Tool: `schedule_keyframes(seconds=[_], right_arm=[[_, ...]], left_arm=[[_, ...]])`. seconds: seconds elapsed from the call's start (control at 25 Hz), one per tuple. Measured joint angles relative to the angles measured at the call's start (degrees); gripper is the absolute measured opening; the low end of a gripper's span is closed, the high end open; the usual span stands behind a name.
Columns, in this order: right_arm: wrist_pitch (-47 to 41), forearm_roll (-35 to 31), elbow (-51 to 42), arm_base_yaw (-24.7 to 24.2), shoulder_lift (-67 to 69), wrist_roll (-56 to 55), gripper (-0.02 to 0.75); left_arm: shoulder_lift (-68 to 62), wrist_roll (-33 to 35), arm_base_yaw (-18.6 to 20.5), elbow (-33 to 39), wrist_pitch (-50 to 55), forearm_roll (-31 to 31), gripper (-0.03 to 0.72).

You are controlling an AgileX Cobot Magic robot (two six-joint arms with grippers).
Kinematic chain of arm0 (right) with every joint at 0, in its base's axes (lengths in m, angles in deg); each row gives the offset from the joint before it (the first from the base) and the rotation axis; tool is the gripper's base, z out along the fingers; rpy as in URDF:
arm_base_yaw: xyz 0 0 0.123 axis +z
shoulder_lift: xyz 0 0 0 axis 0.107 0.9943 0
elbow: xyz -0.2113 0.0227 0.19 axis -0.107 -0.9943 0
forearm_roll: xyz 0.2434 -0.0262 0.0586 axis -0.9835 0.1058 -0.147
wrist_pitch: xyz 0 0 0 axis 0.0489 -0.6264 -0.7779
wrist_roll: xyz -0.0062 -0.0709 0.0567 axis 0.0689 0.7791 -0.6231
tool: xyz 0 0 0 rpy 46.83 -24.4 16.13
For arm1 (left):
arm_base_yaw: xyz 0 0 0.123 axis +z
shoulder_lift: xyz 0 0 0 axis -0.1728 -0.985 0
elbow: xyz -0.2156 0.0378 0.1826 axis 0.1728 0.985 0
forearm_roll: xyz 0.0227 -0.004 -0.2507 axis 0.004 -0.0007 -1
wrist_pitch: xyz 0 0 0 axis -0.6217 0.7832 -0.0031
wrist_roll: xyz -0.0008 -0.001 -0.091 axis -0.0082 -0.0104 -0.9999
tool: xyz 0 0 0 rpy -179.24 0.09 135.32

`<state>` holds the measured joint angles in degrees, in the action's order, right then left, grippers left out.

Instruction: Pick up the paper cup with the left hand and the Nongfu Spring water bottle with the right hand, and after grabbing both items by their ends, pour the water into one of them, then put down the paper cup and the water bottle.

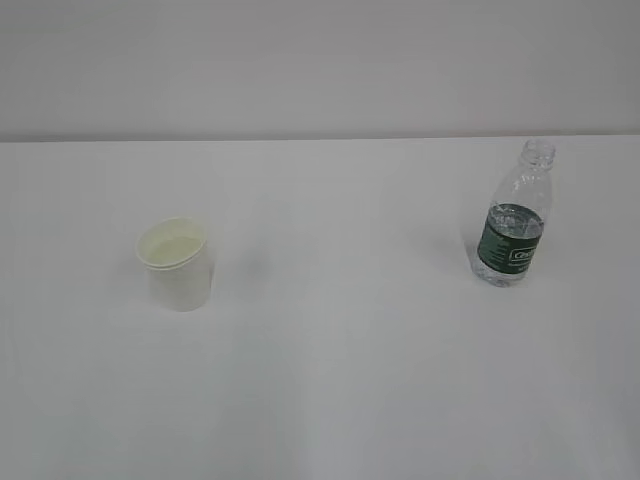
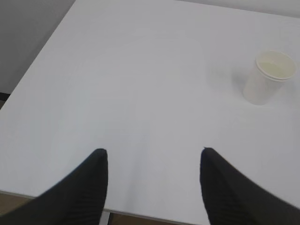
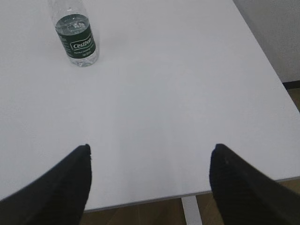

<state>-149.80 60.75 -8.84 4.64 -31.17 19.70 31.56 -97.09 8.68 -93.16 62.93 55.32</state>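
White desk [image 1: 330, 380] fills the exterior view, with a pale wall behind it. Two items stand on it, well apart.

Item one: the paper cup [image 1: 177, 262], plain white with a rolled rim and a cream inside, upright on the left part of the desk. Its mouth faces up. Whether it holds any liquid cannot be told from the frames. In the left wrist view the cup [image 2: 269, 77] sits far up and to the right of the fingers, clear of them.

Item two: the Cestbon water bottle [image 1: 515, 220], clear ribbed plastic with a dark green label and white lettering, upright on the right part of the desk, neck open with no cap. The water [image 1: 512, 225] shows as a clear level around the top of the label. In the right wrist view the bottle [image 3: 76, 37] stands at the upper left, its neck cut off by the frame edge.

Neither arm shows in the exterior view.

Left gripper [image 2: 153, 157]: two black fingers spread apart over the near edge of the desk, nothing between them, touching nothing.

Right gripper [image 3: 151, 152]: black fingers spread wide, likewise over the near desk edge, nothing between them, well away from the bottle.

Both items rest free on the desk, unheld
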Motion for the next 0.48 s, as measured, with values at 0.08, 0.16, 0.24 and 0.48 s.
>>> schedule_keyframes(seconds=[0.08, 0.16, 0.24, 0.48], right_arm=[[0.00, 0.00, 0.00, 0.00, 0.00, 0.00, 0.587], [0.00, 0.00, 0.00, 0.00, 0.00, 0.00, 0.587], [0.00, 0.00, 0.00, 0.00, 0.00, 0.00, 0.587], [0.00, 0.00, 0.00, 0.00, 0.00, 0.00, 0.587]], left_arm=[[0.00, 0.00, 0.00, 0.00, 0.00, 0.00, 0.440], [0.00, 0.00, 0.00, 0.00, 0.00, 0.00, 0.435], [0.00, 0.00, 0.00, 0.00, 0.00, 0.00, 0.431], [0.00, 0.00, 0.00, 0.00, 0.00, 0.00, 0.424]])
